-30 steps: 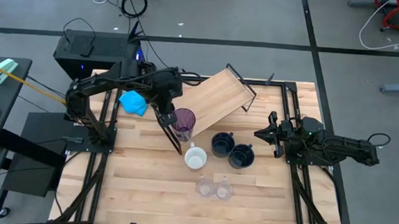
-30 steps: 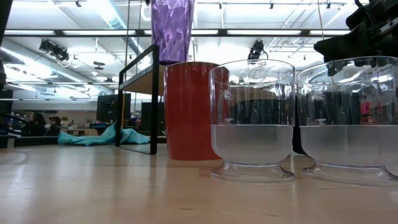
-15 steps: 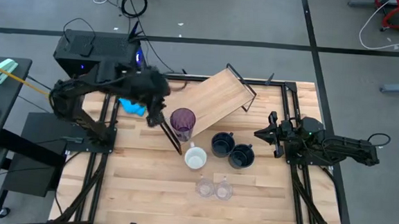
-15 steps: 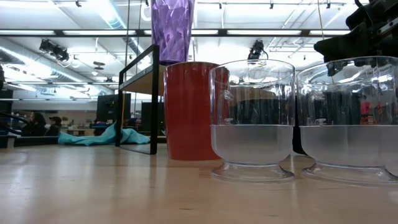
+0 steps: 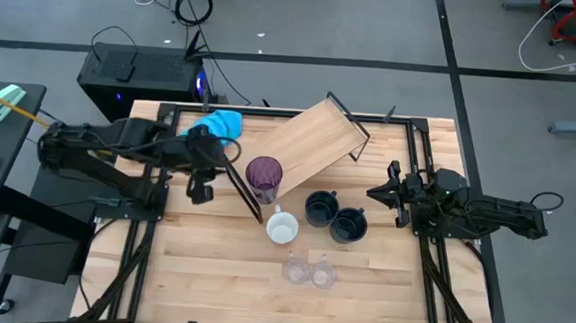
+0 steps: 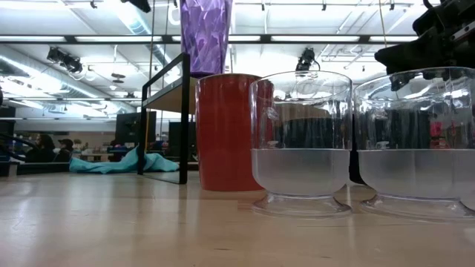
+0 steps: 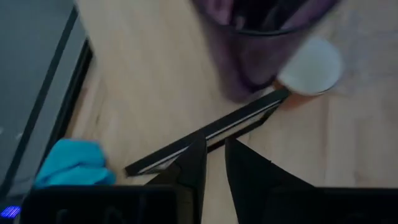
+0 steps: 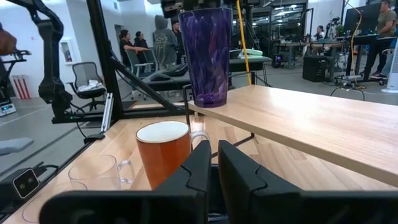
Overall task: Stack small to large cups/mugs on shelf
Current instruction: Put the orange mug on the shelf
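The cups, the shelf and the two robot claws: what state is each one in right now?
Purple tumbler: upright on the shelf's near end, empty.
Shelf: standing on the table.
White mug: upright on the table, empty.
Two navy mugs: upright on the table, side by side.
Two clear glasses: upright on the table, side by side.
Left gripper: jaws nearly closed, holding nothing.
Right gripper: jaws nearly closed, empty, waiting.

Two clear glasses (image 6: 300, 141) (image 6: 415, 141) nearest on wooden worktop (image 6: 148, 230); orange-sided mug (image 6: 225, 132) behind; purple faceted tumbler (image 6: 205, 35) above, on shelf (image 6: 167, 95).
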### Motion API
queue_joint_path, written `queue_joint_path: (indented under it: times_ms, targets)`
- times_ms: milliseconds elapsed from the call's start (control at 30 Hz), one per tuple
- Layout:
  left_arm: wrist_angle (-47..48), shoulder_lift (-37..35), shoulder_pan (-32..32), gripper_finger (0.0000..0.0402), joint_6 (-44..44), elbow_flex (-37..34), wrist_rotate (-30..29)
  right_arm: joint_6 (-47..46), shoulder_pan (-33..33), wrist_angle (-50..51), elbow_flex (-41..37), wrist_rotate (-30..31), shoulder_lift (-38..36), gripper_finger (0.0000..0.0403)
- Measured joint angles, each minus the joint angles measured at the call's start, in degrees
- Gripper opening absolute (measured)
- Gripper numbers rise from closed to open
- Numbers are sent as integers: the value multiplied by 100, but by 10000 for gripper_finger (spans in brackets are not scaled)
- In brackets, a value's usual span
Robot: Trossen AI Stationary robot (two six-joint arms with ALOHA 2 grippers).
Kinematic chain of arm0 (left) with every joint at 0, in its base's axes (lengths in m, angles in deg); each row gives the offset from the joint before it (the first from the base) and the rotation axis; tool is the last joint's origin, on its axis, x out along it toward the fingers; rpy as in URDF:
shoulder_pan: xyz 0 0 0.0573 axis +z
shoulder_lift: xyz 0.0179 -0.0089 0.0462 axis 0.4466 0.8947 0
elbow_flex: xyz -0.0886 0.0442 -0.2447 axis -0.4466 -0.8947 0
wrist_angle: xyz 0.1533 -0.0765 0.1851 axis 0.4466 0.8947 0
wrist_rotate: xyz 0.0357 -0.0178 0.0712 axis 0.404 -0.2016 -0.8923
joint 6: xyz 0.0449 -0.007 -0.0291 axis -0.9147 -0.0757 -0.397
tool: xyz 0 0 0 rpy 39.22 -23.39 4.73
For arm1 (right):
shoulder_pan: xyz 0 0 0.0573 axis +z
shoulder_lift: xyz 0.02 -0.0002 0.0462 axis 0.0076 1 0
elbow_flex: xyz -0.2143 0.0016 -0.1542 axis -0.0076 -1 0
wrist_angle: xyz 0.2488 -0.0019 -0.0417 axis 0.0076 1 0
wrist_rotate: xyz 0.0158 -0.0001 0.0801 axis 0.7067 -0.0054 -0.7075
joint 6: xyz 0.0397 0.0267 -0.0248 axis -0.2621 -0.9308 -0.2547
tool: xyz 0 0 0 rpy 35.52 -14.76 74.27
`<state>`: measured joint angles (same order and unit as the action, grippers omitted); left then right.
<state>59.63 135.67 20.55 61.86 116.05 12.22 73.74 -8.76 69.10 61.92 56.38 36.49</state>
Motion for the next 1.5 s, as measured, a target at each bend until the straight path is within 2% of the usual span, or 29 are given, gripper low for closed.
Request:
queue_joint_path:
  times_ms: [200,333,600,833,933,1167,1333,1500]
  targets:
    - [-991,-620,-192,48,-262,-883,646,-1,-1,-1,-1,0,0,39]
    - [-1544,-1010,-353,38,-420,-1387,847,-1,1,-1,-1,0,0,39]
    - [-3272,-1856,-657,16,-369,-2766,869,-1,1,-1,-1,0,0,39]
    - [-4521,-2208,-838,10,124,-3848,900,1,-1,-3,-1,0,0,39]
    - [-5004,-2261,-918,15,272,-4136,901,-27,-1,-79,-1,0,3,39]
    - [-5884,-2279,-1004,7,331,-4574,901,-566,-4,-1537,1,51,50,39]
    - [-5967,-2277,-1004,11,494,-4724,898,-889,-1,-1805,1,65,315,39]
    - [-5770,-2270,-1152,38,817,-4747,897,-1466,1,-2215,1,63,1057,39]
